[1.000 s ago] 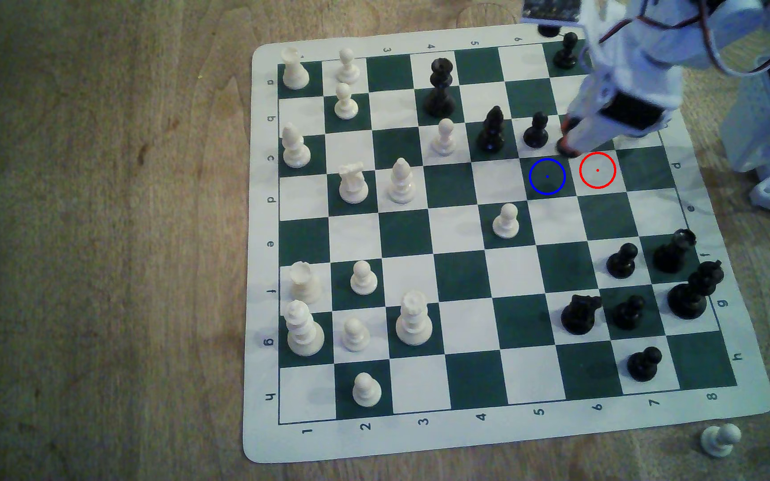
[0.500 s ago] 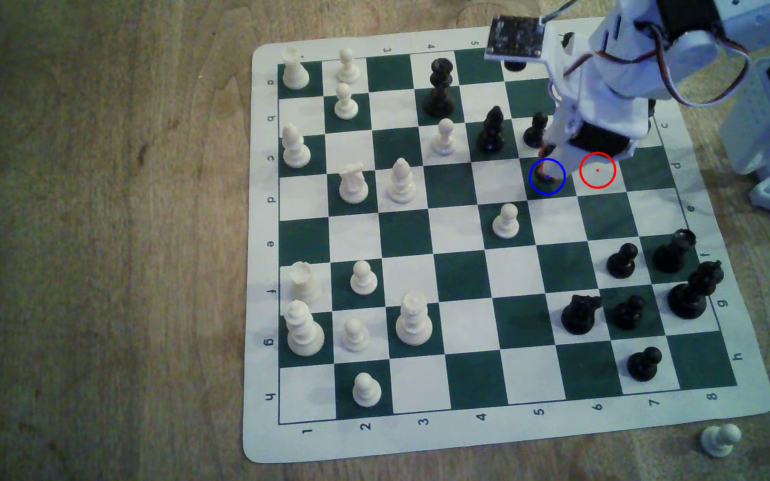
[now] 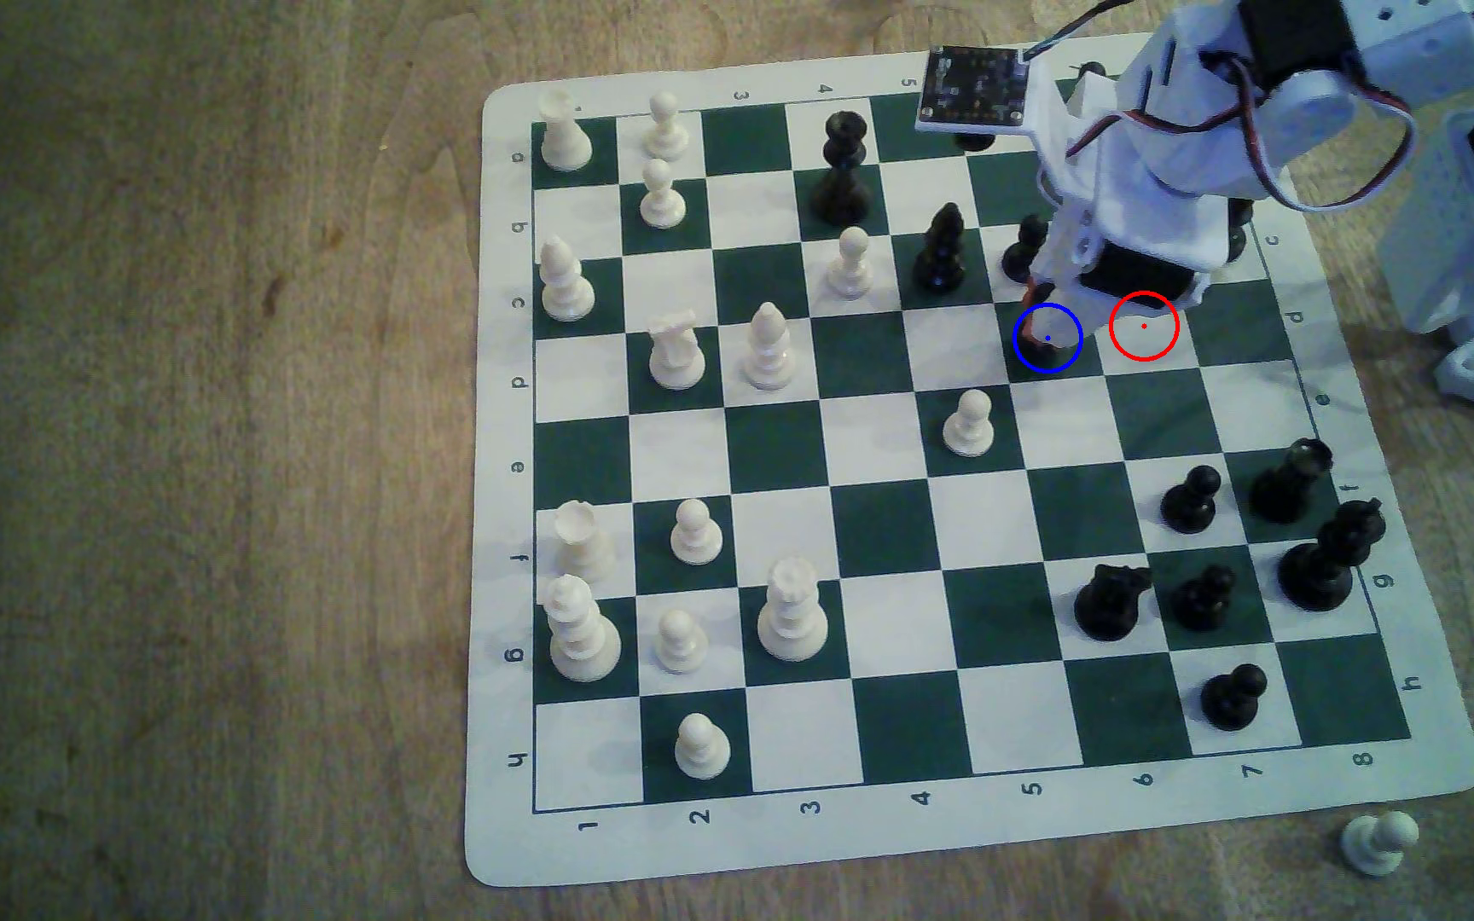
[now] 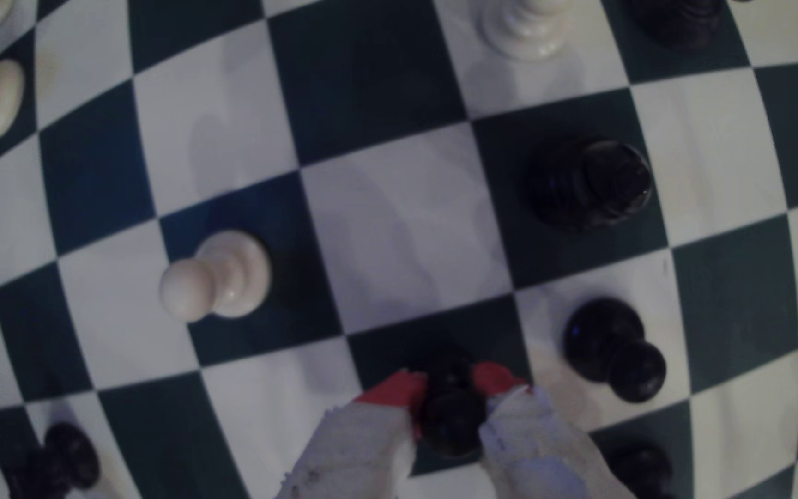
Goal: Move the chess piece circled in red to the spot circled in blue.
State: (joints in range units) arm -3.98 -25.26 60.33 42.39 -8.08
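The end effector (image 4: 450, 384) grips the black pawn (image 4: 450, 408) upright — directly above the blue-ringed square (image 3: 1036, 359), so only lowering remains.

The exterior view looks down steeply from above and off the arm, taking in almost the whole chessboard (image 3: 893, 567) on a wooden table (image 3: 184, 443), with the arm (image 3: 1177, 159) entering at the exterior view's upper right. The wrist view looks nearly straight down from close above the board (image 4: 387, 225), past the gripper (image 4: 452, 384), covering much of the board with curved edges from lens distortion. Both views share the squares around the gripper (image 3: 1048, 310), including a white pawn (image 3: 969, 423) (image 4: 217, 276) and a black bishop (image 3: 942, 248) (image 4: 589, 184).
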